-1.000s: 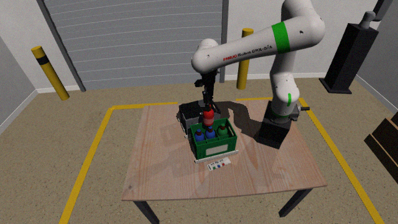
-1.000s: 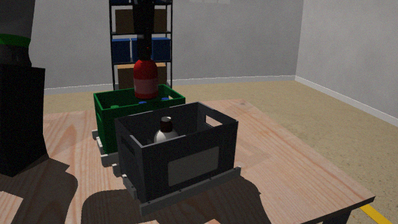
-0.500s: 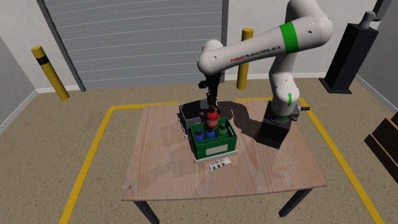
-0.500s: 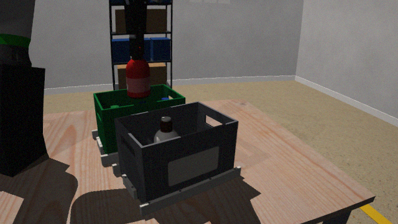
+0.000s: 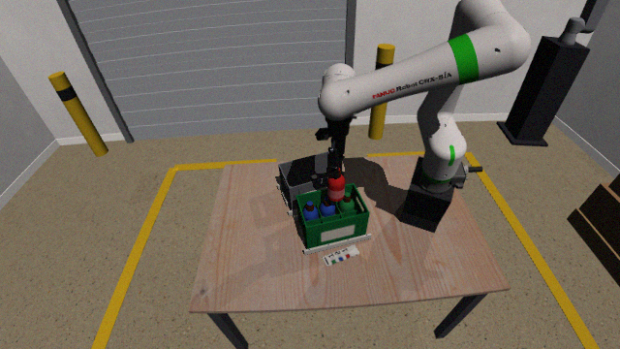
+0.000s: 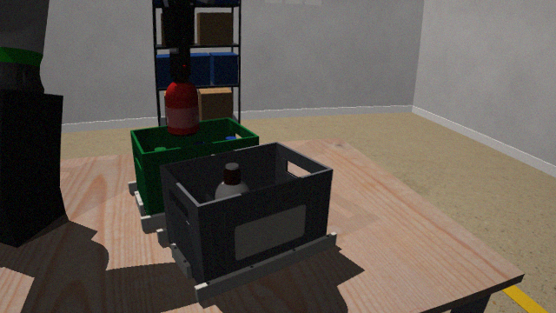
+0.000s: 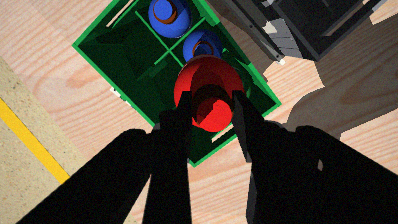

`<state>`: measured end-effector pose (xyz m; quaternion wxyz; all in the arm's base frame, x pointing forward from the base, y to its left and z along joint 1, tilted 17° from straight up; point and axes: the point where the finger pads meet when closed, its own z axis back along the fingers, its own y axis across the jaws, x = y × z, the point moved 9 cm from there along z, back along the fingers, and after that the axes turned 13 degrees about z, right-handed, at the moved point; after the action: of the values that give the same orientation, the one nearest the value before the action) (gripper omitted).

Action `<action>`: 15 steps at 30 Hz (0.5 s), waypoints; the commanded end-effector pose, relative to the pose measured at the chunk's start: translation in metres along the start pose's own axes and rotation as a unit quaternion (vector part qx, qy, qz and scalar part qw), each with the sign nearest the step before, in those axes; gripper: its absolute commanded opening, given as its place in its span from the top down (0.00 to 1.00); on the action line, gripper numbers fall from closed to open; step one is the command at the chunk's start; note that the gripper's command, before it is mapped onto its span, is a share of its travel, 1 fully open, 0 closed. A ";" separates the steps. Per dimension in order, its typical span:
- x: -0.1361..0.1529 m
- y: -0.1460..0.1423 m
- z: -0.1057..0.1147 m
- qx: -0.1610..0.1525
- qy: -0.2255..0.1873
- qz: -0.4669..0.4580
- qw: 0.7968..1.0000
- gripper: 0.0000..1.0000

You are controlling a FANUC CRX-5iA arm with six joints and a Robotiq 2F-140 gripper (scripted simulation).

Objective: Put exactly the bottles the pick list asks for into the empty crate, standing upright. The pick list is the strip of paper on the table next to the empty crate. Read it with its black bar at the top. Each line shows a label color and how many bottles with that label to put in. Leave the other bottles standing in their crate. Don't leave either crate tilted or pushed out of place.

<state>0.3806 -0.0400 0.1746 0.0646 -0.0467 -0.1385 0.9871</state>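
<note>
Grasps the red bottle (image 5: 336, 186) (image 6: 182, 106) (image 7: 215, 117) by its neck with the end effector (image 5: 335, 174) (image 6: 180, 79) (image 7: 211, 106); holds it upright over the green crate (image 5: 310, 237) (image 6: 148, 183) (image 7: 195, 164), at the center of the top view; shows a blue bottle (image 5: 310, 211) (image 6: 230, 138) (image 7: 170, 17), another blue bottle (image 5: 327, 207) (image 7: 202, 45) and a green bottle (image 5: 346, 204) (image 6: 160, 149) inside that crate; shows a white bottle (image 6: 232, 189) in the gray crate (image 5: 286, 184) (image 6: 313, 217) (image 7: 320, 57), lower center of the exterior view; leaves the paper strip (image 5: 341, 255) on the counter (image 5: 412, 267) (image 6: 391, 243) (image 7: 45, 65).

Yellow bollards (image 5: 79, 116), shelf rack (image 6: 239, 100).

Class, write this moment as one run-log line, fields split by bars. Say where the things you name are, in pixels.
tool (image 5: 335, 170) (image 7: 211, 106): shut on red bottle (image 5: 336, 188) (image 6: 182, 109) (image 7: 207, 75) | position: above green crate (image 5: 310, 237) (image 6: 149, 174) (image 7: 112, 77) | in green crate: two blue bottles, one green
</note>
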 end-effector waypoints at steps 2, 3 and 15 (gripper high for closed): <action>0.003 -0.001 0.001 0.000 0.001 0.000 1.000 0.90; 0.005 -0.002 0.001 0.000 0.001 0.000 1.000 0.90; 0.027 -0.012 0.001 0.000 0.001 0.000 1.000 0.90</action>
<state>0.3583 -0.0269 0.1757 0.0646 -0.0468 -0.1385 0.9871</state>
